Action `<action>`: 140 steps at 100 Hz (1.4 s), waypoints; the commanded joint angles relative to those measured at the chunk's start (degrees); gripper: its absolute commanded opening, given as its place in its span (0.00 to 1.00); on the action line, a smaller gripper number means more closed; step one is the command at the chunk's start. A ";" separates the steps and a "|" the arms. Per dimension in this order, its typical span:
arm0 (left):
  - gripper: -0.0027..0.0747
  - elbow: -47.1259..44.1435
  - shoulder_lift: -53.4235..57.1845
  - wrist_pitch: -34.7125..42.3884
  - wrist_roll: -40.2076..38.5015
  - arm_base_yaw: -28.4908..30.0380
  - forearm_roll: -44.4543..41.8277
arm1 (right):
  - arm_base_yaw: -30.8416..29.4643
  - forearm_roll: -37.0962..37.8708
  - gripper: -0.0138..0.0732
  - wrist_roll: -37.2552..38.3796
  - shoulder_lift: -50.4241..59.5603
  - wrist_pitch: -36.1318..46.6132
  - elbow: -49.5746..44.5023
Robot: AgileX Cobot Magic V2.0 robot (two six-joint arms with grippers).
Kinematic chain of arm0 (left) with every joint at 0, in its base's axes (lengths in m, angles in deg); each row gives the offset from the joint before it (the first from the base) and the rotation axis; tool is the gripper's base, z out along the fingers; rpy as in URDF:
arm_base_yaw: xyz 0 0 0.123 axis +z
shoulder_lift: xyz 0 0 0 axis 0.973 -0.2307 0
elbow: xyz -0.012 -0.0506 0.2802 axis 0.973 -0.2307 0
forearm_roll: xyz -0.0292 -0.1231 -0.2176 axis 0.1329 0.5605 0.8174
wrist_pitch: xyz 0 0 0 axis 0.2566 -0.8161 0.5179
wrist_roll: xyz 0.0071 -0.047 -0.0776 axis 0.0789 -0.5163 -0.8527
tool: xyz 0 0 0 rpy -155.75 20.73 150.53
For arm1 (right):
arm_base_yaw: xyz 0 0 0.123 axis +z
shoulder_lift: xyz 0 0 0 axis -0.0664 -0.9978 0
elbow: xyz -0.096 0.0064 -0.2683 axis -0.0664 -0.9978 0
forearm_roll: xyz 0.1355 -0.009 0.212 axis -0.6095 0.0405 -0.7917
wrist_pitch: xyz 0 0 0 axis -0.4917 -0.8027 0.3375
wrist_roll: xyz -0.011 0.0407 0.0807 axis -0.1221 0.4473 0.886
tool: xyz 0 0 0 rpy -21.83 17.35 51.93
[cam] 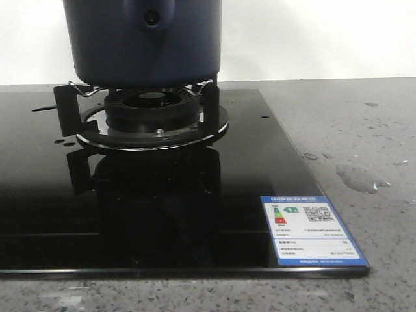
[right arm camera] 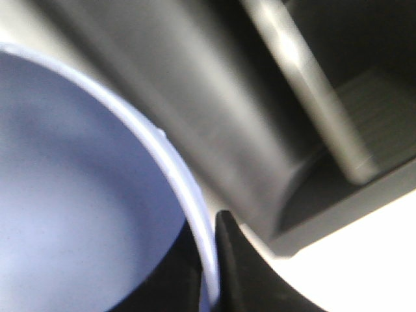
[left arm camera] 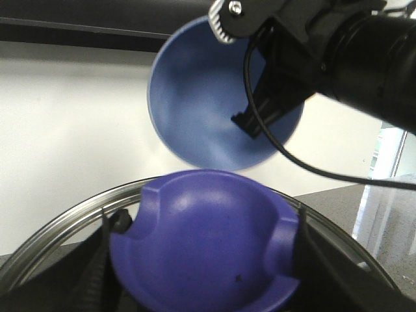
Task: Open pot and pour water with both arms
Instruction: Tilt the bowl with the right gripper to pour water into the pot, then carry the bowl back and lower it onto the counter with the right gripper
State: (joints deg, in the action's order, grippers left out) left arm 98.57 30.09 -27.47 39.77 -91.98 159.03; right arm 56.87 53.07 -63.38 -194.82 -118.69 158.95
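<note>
Both your jaws are closed: right gripper (left arm camera: pixel 250 120) pinches the tilted blue bowl (left arm camera: pixel 208 97) rim, left gripper (left arm camera: pixel 205 260) clamps the lid's knob (left arm camera: pixel 208 240); pot (cam: pixel 143 42) sits on the burner (cam: pixel 153 107).

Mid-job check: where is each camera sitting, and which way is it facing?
Front: low at the hob's edge, facing forward at the pot on its burner; no arm shows.
Left wrist: on the left arm, looking past the left tool, flanking the lid knob, to the tilted bowl in the right tool.
Right wrist: close on the bowl's rim; one finger shows, blurred.
Shared: both wrist views show the bowl.
</note>
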 commanded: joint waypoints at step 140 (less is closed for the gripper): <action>0.44 18.97 -21.98 -13.09 -0.03 -4.66 -0.53 | -52.40 -77.65 0.11 -7.39 56.88 7.23 -66.11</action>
State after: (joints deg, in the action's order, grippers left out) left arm 113.88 8.81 -38.72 39.77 -96.20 155.99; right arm 6.31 -24.45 -70.40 -139.87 -117.89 96.38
